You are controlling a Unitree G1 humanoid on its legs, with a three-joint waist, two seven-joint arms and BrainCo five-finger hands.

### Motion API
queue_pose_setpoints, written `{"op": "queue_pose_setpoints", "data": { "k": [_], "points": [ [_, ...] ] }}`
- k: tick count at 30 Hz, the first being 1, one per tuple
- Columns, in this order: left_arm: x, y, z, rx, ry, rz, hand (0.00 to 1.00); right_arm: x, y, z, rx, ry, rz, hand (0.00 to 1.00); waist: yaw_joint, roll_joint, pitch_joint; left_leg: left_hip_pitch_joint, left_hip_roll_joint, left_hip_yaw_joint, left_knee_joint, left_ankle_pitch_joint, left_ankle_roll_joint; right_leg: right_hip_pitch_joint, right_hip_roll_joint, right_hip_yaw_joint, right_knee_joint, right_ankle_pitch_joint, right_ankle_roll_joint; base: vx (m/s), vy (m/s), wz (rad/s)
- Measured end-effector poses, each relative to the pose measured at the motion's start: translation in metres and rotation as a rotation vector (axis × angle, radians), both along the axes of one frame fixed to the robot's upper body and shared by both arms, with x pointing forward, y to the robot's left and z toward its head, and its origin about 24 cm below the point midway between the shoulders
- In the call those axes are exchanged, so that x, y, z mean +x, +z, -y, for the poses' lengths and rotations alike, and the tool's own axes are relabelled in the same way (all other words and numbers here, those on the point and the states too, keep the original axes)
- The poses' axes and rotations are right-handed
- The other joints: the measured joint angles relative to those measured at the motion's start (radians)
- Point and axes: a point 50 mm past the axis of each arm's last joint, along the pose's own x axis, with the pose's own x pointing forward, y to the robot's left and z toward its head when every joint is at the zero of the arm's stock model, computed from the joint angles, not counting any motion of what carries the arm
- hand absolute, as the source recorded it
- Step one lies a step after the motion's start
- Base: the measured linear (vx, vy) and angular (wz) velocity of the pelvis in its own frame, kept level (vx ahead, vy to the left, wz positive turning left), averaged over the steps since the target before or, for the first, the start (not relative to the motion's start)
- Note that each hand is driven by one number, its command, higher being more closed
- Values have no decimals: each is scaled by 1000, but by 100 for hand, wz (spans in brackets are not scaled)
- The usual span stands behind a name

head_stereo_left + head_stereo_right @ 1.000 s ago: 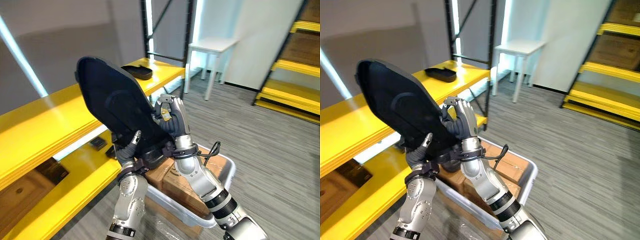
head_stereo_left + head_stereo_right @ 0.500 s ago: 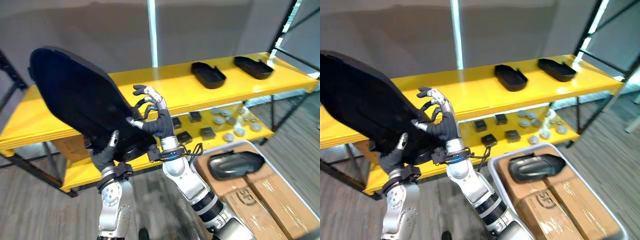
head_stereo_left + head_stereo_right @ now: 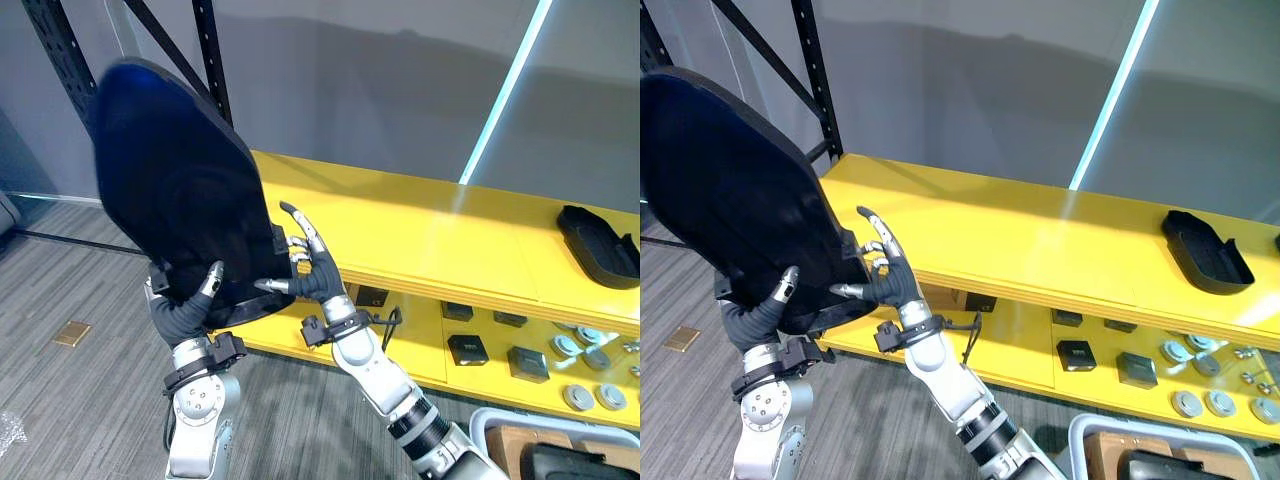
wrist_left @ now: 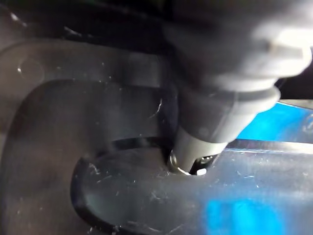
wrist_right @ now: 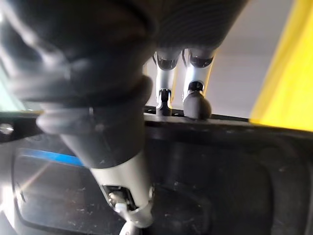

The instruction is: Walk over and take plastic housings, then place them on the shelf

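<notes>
Grey carpet and a grey wall surround a yellow two-tier shelf (image 3: pixel 420 240). Foreground: a large black plastic housing (image 3: pixel 180 200), smooth, shield-shaped and dished, stands tilted in the air before the shelf's left end. The left hand (image 3: pixel 180 315) clasps its lower edge, thumb pressed on the hollow face and fingers behind the rim. The right hand (image 3: pixel 310 272) is splayed with fingers nearly straight, its tips and thumb resting against the housing's right edge (contact, no grip). Bottom right: a white bin (image 3: pixel 480 420) holding a cardboard box (image 3: pixel 508 452). Lower tier: small black boxes (image 3: pixel 466 348) and grey discs (image 3: pixel 580 395). Upper tier, far right: a second black housing (image 3: pixel 600 245), hollow side up.
</notes>
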Motion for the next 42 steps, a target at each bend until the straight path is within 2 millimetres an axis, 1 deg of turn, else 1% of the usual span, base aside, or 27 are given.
{"op": "queue_pose_setpoints", "data": {
  "k": [1, 2, 3, 5, 7, 8, 9, 10, 13, 14, 15, 17, 20, 22, 24, 28, 31, 32, 33, 34, 35, 37, 38, 39, 40, 41, 42],
  "points": [
    [-2, -3, 0, 2, 1, -13, 100, -1, -3, 1, 4, 11, -17, 0, 2, 2, -2, -2, 12, 22, 8, -15, -9, 26, 17, 10, -66, 4, 7, 120, -154, -61],
    [-4, -5, 1, 3, -1, -22, 100, -3, -6, 3, 5, 13, -26, 0, 1, 6, -2, -11, 35, 40, 23, -33, -22, 45, 47, 23, -133, 38, 4, 97, -139, -79],
    [-3, -6, 5, 6, -24, -33, 100, -8, -10, 11, 20, -3, -39, 0, -12, 1, -4, -21, 67, 61, 37, -56, -32, 70, 85, 33, -212, 74, -11, 85, -120, -60],
    [-2, -9, 13, 10, -72, -47, 100, -14, -15, 25, 49, -21, -61, 0, -36, -2, -6, -19, 86, 70, 49, -72, -42, 87, 105, 37, -244, 84, -18, 96, -98, -29],
    [1, -8, 32, 27, -166, -45, 100, -25, -16, 57, 85, -74, -60, 0, -65, -1, -6, -18, 104, 81, 53, -82, -54, 91, 123, 47, -260, 87, -22, 125, -60, -18],
    [2, -6, 37, 31, -183, -40, 100, -27, -16, 68, 92, -98, -58, 0, -73, 0, -6, -18, 106, 84, 51, -82, -55, 91, 125, 50, -262, 88, -23, 103, -19, -19],
    [6, -3, 41, 27, -195, -25, 100, -32, -17, 90, 118, -152, -65, 0, -81, 1, -5, -9, 108, 95, 41, -83, -55, 90, 129, 58, -264, 88, -23, 79, 1, -26],
    [10, 3, 40, 27, -184, -2, 100, -38, -17, 113, 141, -222, -68, 0, -91, 1, -5, 5, 110, 110, 26, -82, -55, 91, 133, 72, -268, 88, -23, 69, 11, -35],
    [14, 8, 28, 35, -134, 17, 100, -45, -11, 161, 218, -391, -44, 0, -119, 6, -7, 38, 112, 159, 0, -81, -54, 93, 140, 118, -280, 96, -20, 41, 40, -51],
    [16, 5, 22, 47, -114, 0, 100, -50, -3, 189, 247, -510, 4, 0, -140, 13, -12, 51, 111, 182, -15, -81, -54, 93, 143, 141, -290, 104, -17, 14, 46, -53],
    [17, 4, 22, 54, -111, -8, 100, -53, -1, 200, 255, -564, 30, 0, -147, 15, -13, 56, 111, 193, -21, -82, -54, 93, 144, 150, -293, 106, -16, 10, 43, -49],
    [23, -4, 19, 64, -110, -53, 100, -64, 5, 229, 300, -705, 85, 0, -185, 22, -17, 70, 111, 216, -30, -82, -54, 91, 147, 171, -295, 109, -15, 1, 24, -31],
    [35, -9, 22, 68, -122, -90, 100, -76, -1, 246, 359, -783, 72, 0, -207, 37, -24, 73, 114, 236, -38, -82, -54, 89, 154, 194, -311, 123, -15, -26, 2, -23],
    [42, -9, 24, 77, -127, -99, 100, -79, -4, 249, 391, -802, 60, 0, -224, 50, -25, 71, 114, 244, -38, -82, -54, 90, 155, 201, -324, 132, -17, -34, -8, -11],
    [54, -9, 26, 91, -134, -118, 100, -85, -9, 254, 414, -824, 36, 0, -227, 67, -25, 74, 117, 251, -38, -82, -54, 90, 160, 210, -324, 133, -17, -40, -13, -10],
    [83, -6, 14, 102, -104, -156, 100, -94, -23, 257, 404, -851, -35, 0, -254, 89, -17, 69, 130, 268, -21, -91, -60, 85, 173, 223, -324, 135, -21, -45, -33, -13],
    [104, 0, 1, 74, -88, -180, 100, -101, -46, 257, 370, -863, -151, 0, -276, 113, 27, -9, 190, 269, 198, -185, -71, 91, 205, 233, -307, 114, -41, -20, -21, -8],
    [113, 8, -3, 67, -89, -180, 100, -103, -59, 258, 350, -879, -213, 0, -289, 108, 56, -62, 203, 263, 316, -187, -73, 92, 203, 234, -299, 117, -48, -37, -30, -2],
    [117, 13, -5, 63, -86, -175, 100, -104, -64, 259, 337, -885, -238, 0, -291, 109, 70, -91, 209, 254, 374, -186, -73, 91, 201, 235, -294, 116, -51, -41, -3, -16],
    [124, 27, -14, 47, -66, -146, 100, -107, -80, 262, 311, -903, -322, 0, -293, 110, 99, -148, 223, 248, 471, -192, -89, 91, 191, 256, -291, 114, -59, -30, 12, -22],
    [125, 30, -16, 50, -63, -141, 100, -107, -84, 263, 306, -908, -337, 0, -293, 109, 101, -151, 224, 247, 468, -194, -92, 90, 188, 259, -291, 114, -59, 9, 47, -30],
    [133, 48, -21, 64, -51, -106, 100, -113, -102, 266, 276, -933, -428, 0, -294, 102, 116, -168, 229, 220, 407, -193, -91, 79, 172, 276, -288, 112, -57, 44, 78, -20],
    [137, 63, -26, 85, -37, -73, 100, -118, -115, 267, 229, -950, -498, 0, -295, 110, 118, -163, 225, 192, 303, -177, -82, 60, 167, 288, -280, 112, -45, 37, 107, -32],
    [142, 82, -31, 94, -28, -34, 100, -124, -127, 266, 193, -956, -561, 0, -296, 124, 128, -154, 229, 166, 189, -134, -84, 36, 174, 303, -274, 113, -30, 23, 109, -40],
    [144, 92, -34, 93, -26, -9, 100, -127, -132, 266, 167, -955, -589, 0, -294, 133, 136, -150, 233, 167, 160, -79, -103, 24, 180, 316, -272, 116, -20, 25, 163, -55],
    [147, 112, -43, 103, -8, 28, 100, -131, -144, 258, 154, -943, -657, 0, -295, 106, 158, -143, 211, 190, 136, -61, -78, -1, 162, 341, -260, 120, 3, 13, 209, -53],
    [152, 131, -50, 101, 3, 52, 100, -135, -152, 251, 163, -934, -704, 0, -299, 89, 181, -148, 188, 215, 125, -55, -65, -26, 141, 363, -250, 126, 21, 5, 221, -51]
  ]
}}
